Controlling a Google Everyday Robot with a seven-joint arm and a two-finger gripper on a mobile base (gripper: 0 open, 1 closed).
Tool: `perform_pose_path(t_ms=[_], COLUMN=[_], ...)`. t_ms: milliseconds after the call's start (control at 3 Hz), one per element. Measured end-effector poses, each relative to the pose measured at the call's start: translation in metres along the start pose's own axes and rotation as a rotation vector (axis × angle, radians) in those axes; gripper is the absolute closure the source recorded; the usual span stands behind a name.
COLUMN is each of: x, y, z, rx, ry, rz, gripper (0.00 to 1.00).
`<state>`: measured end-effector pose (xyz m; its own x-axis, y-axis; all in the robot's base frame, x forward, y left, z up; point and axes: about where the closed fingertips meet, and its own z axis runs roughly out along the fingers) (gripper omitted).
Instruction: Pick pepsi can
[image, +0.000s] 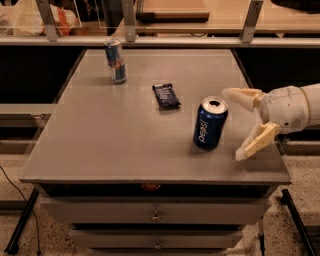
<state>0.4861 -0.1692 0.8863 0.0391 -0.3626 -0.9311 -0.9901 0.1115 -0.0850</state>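
The pepsi can (210, 123) stands upright on the right part of the grey table (110, 135). It is dark blue with white lettering and a silver top. My gripper (235, 124) comes in from the right edge of the view, just right of the can and apart from it. It is open: one cream finger (241, 96) points toward the can's top, the other finger (256, 142) hangs lower near the table's front right corner. Nothing is between the fingers.
A slimmer blue-and-silver can (115, 61) stands at the back left of the table. A flat dark snack wrapper (166, 95) lies near the middle, behind and left of the pepsi can. A shelf rail (160, 41) runs behind the table. Drawers (155, 216) sit below the front edge.
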Motion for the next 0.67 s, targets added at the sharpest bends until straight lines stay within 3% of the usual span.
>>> perform_pose_path(t_ms=[667], x=[-0.0001], y=[0.0043], z=[0.0133], rx=[-0.057], ry=[-0.096], rz=[-0.013], gripper=[0.00])
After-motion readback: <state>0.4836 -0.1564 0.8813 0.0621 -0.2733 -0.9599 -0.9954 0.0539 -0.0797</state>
